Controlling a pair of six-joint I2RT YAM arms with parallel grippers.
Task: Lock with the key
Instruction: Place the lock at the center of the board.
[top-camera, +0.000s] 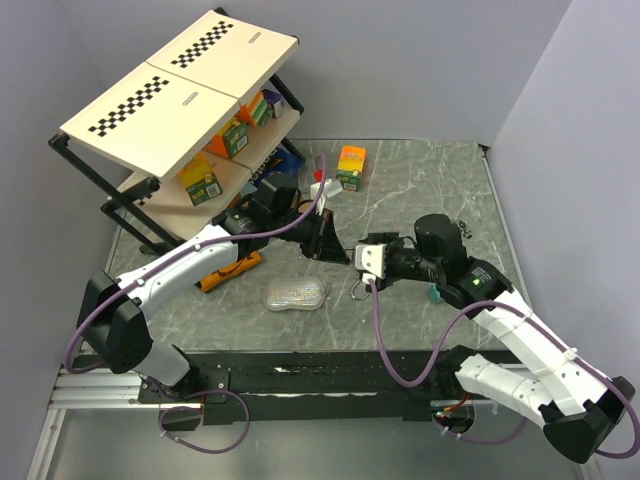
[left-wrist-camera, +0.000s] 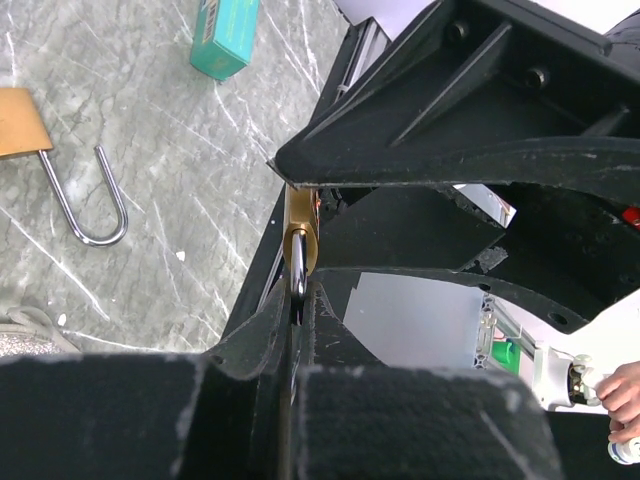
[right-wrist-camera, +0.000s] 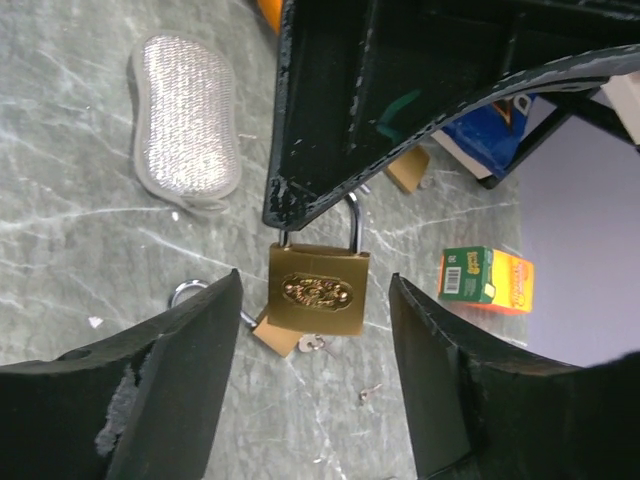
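A brass padlock (right-wrist-camera: 318, 290) hangs by its steel shackle from my left gripper (right-wrist-camera: 320, 110), whose jaws are shut on the shackle. The left wrist view shows the padlock edge-on (left-wrist-camera: 300, 235) just past that gripper (left-wrist-camera: 298, 300). My right gripper (right-wrist-camera: 315, 285) is open, one finger on each side of the padlock body, not touching it. A second brass padlock (right-wrist-camera: 275, 335) lies on the table behind, shackle open, with a key (right-wrist-camera: 312, 345) at its base. Another small key (right-wrist-camera: 370, 392) lies loose nearby. In the top view both grippers meet at mid-table (top-camera: 345, 252).
A silver sponge (top-camera: 297, 294) lies near the front. An orange and green box (top-camera: 351, 166) stands further back. A shelf rack (top-camera: 190, 130) with boxes fills the back left. An orange object (top-camera: 230, 272) lies under the left arm. A teal box (left-wrist-camera: 225, 35) lies by the right arm.
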